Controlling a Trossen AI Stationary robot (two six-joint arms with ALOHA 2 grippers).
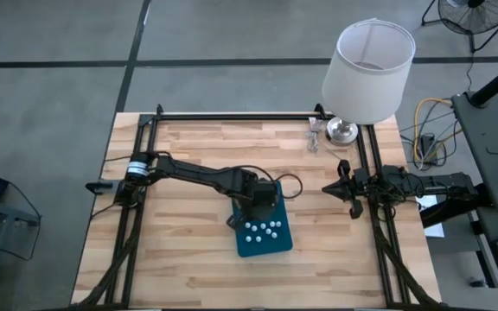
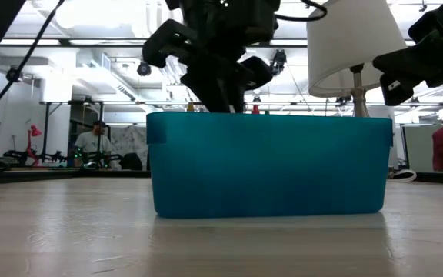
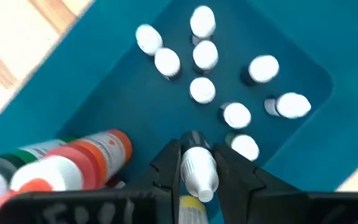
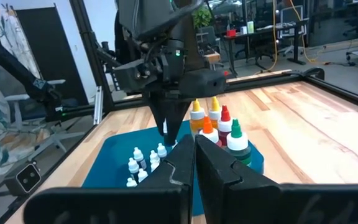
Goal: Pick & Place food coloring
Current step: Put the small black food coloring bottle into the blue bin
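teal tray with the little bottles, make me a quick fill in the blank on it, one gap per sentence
1. The left gripper is shut on a small bottle with a ____ cap.
2. That gripper hangs over the ____ tray.
3. The taller bottles with coloured tops stand ____ the tray.
4. The right gripper waits near the table's right edge, with its fingers ____.

Missing words: white; teal; inside; shut
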